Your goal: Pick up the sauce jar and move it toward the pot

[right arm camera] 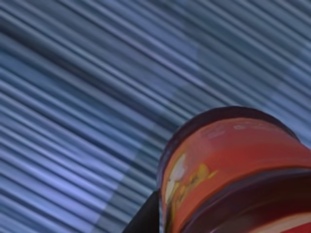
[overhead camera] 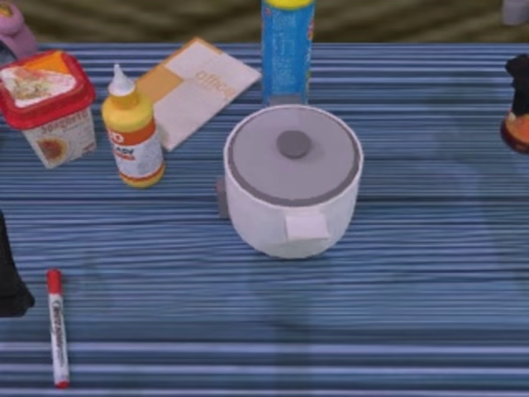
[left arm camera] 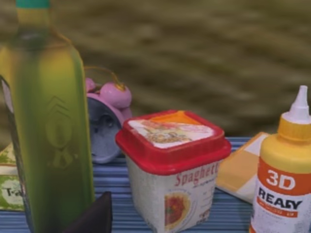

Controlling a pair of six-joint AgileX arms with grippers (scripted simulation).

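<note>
A dark red-brown sauce jar (right arm camera: 233,170) with an orange label fills the lower right corner of the right wrist view, close against the right gripper (overhead camera: 519,91), which sits at the right edge of the blue-striped bench (overhead camera: 397,314). Whether its jaws are clamped on the jar cannot be told. The white pot (overhead camera: 293,184) with its grey lid stands mid-bench, well apart to the left of those jaws. Beyond it are a yellow bottle (left arm camera: 284,170) reading "3D READY" and a red-lidded tub (left arm camera: 172,167) reading "Spaghett". The left arm (overhead camera: 11,273) rests at the left edge.
</note>
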